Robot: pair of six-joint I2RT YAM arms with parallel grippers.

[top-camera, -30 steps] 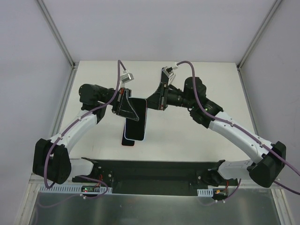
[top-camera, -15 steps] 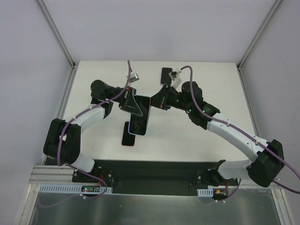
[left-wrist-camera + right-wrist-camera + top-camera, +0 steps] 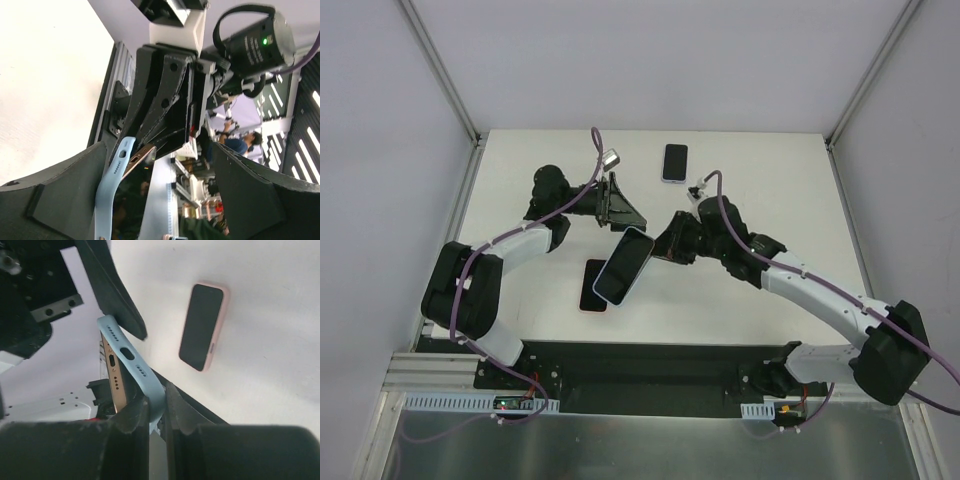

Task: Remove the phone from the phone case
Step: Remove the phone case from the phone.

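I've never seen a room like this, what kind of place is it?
Probably a robot lab: a left arm and a right arm bolted to a white table, handling a blue phone case.

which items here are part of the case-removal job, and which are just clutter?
Job:
blue case
phone partly out of it
right gripper, pinching the case
left gripper, open beside it

Lying about:
pink-cased phone, lying flat
second phone, farther back
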